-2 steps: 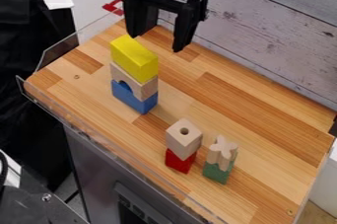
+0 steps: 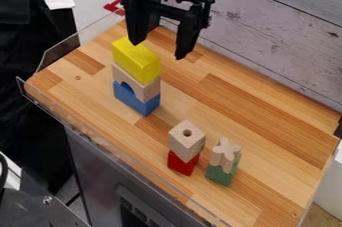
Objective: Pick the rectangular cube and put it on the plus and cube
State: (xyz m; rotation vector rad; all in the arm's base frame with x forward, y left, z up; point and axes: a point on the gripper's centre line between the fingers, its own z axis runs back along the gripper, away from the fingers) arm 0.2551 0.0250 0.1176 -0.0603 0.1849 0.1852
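Observation:
The black gripper (image 2: pixel 159 50) hangs open at the top of the camera view, just above and behind the yellow rectangular block (image 2: pixel 136 60), with nothing between its fingers. That yellow block lies on top of a wooden arch block (image 2: pixel 145 91), which rests on a blue block (image 2: pixel 137 101). Towards the lower right, a wooden plus-shaped block (image 2: pixel 226 154) stands on a green cube (image 2: pixel 220 175). Beside it on the left, a wooden cube with a hole (image 2: pixel 186 140) sits on a red cube (image 2: pixel 182 163).
The wooden tabletop (image 2: pixel 247 116) has a clear plastic rim along its left and front edges. A whitewashed plank wall (image 2: pixel 280 31) runs behind it at the upper right.
The gripper has come slightly lower in the view, its fingertips now nearer the yellow block. The block stacks have not moved.

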